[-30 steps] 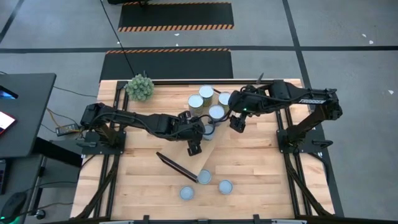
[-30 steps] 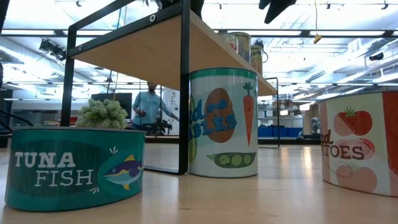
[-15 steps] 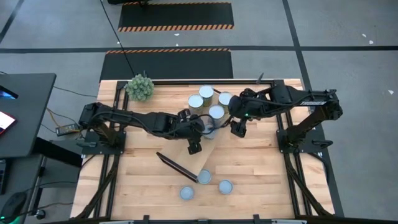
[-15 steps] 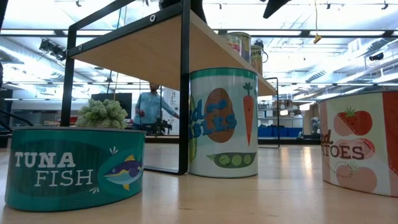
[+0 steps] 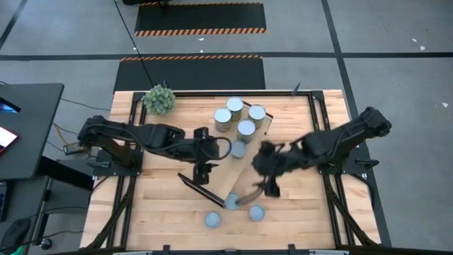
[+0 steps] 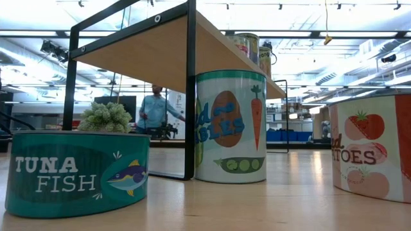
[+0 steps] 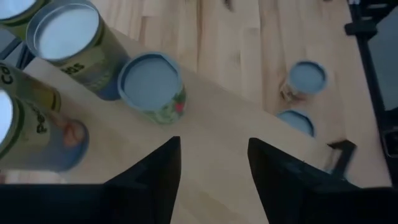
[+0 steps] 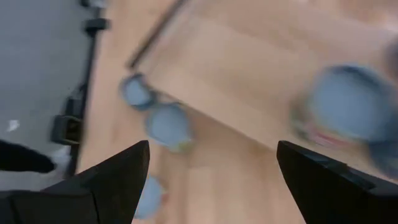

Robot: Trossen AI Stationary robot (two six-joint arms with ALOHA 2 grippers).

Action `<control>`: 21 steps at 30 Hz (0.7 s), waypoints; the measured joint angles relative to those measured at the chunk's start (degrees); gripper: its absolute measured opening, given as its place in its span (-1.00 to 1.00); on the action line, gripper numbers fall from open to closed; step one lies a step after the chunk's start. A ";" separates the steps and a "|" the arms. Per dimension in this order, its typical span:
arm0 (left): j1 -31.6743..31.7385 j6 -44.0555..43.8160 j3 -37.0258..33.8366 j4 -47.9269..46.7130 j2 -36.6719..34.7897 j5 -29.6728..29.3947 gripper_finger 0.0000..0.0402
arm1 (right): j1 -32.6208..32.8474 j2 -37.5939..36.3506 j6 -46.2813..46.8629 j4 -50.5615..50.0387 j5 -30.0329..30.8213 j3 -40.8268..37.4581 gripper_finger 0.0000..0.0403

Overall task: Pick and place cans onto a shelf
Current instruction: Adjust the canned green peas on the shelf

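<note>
**Five cans up, three on the table, right arm reaching for the next**

On the shelf (image 5: 244, 159), five cans (image 5: 239, 119) stand grouped toward its far end: four close together and a fifth (image 5: 238, 149) a little nearer along the board. Three more cans (image 5: 235, 210) wait on the plank table (image 5: 304, 212) at the shelf's near end, one (image 5: 233, 202) right at the foot of the board, one (image 5: 256, 212) to its right and one (image 5: 212, 219) to its left. The low view shows these as a tuna tin (image 6: 77, 172), a vegetable can (image 6: 230, 126) and a tomato can (image 6: 376, 147).

The right gripper (image 5: 271, 185) is high over the table just right of the shelf's near end, close to the waiting cans; its wrist view shows the fingers (image 8: 118, 177) spread wide with nothing between them. The left gripper (image 5: 201, 172) hangs over the shelf's left edge, its fingers (image 7: 163, 180) parted and empty, the fifth can just ahead of it.

By the look of it the step in hand is the approach to another pick. The next move calls for lining the spread fingers around one table can without knocking its neighbours, then lifting it clear of the dark end edge (image 5: 200, 188)
</note>
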 joint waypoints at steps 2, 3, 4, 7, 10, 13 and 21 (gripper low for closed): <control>-0.61 -0.20 0.00 -1.14 -1.11 0.00 -0.04 | 1.81 0.02 -1.13 7.39 -0.88 -4.52 0.78; -0.89 -0.38 0.01 -1.54 -1.43 0.00 -0.04 | 2.66 0.02 -1.73 10.78 -1.08 -6.79 0.78; -1.08 -0.69 0.03 -1.76 -1.78 0.04 -0.04 | 3.44 0.02 -2.57 14.72 -1.12 -9.38 0.78; -1.61 -2.00 0.04 -3.74 -2.62 0.13 -0.04 | 5.05 0.09 -3.00 25.08 -1.12 -16.15 0.78; -2.23 -3.19 0.04 -5.64 -3.44 0.35 -0.04 | 5.61 0.09 -0.63 30.66 -0.57 -21.62 0.78; -2.73 -3.88 0.07 -5.58 -4.06 0.92 -0.04 | 5.60 0.07 2.55 28.44 4.61 -23.18 0.78; -3.91 -6.15 0.07 -5.81 -6.16 0.63 -0.04 | 1.11 -0.04 6.93 23.40 14.20 -19.01 0.73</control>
